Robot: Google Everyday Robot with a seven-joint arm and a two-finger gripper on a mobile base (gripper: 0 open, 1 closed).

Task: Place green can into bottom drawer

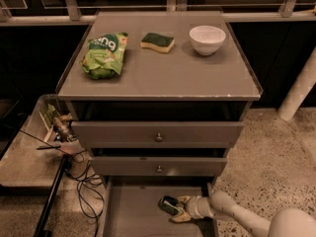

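Green can, released by the claw, sits low in the bottom drawer near its right edge, open floor leftward

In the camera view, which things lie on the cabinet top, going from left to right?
Snack bag → sponge → white bowl. The gripper is lower down, in the bottom drawer, at the green can.

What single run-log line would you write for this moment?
stage: placing | gripper: in open bottom drawer, open at can | can: released | cabinet top: bag, sponge, bowl
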